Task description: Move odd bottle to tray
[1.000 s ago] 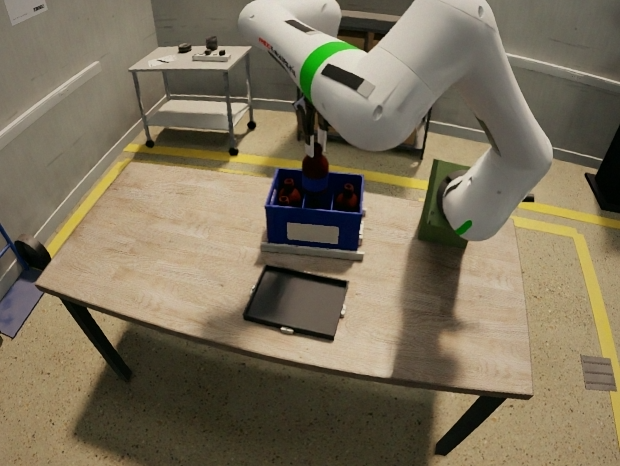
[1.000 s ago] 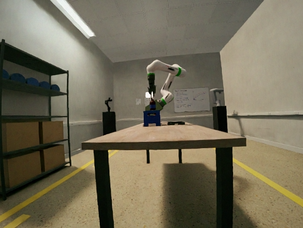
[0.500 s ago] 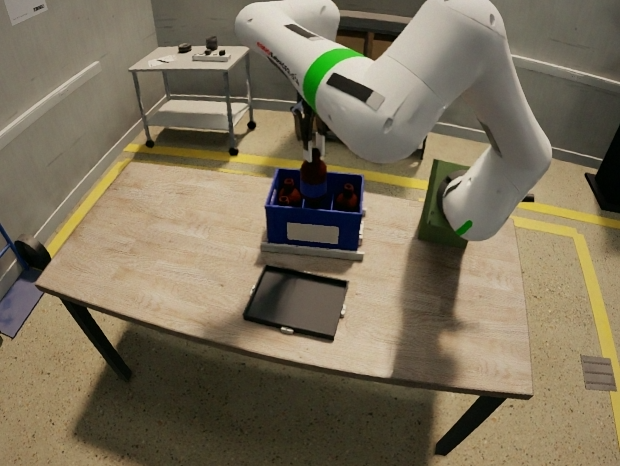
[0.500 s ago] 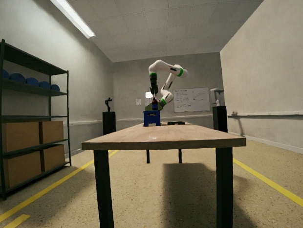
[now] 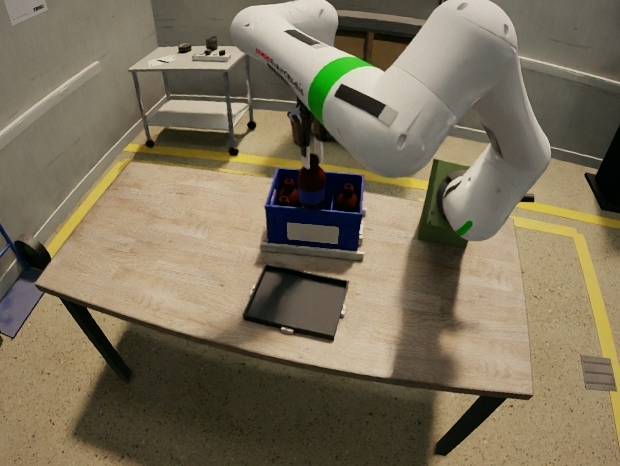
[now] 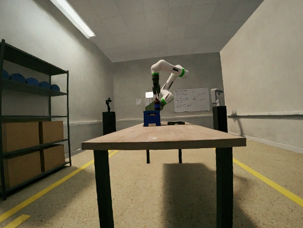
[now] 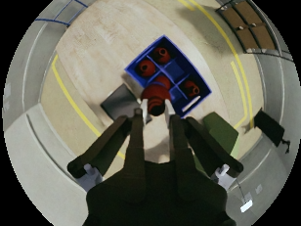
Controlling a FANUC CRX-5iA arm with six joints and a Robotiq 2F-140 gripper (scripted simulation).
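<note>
Though dim, wooden table (image 5: 165, 240) (image 6: 171, 133) (image 7: 93, 43) amid seemingly grey walls (image 5: 85, 45) (image 6: 132, 73) (image 7: 24, 82).

held bottle (image 5: 311, 182) (image 6: 157, 104) (image 7: 155, 93) | end effector (image 5: 313, 159) (image 6: 156, 97) (image 7: 155, 106) | both shifted toward tray's (image 5: 300, 303) (image 6: 176, 123) (image 7: 118, 103) side
</note>
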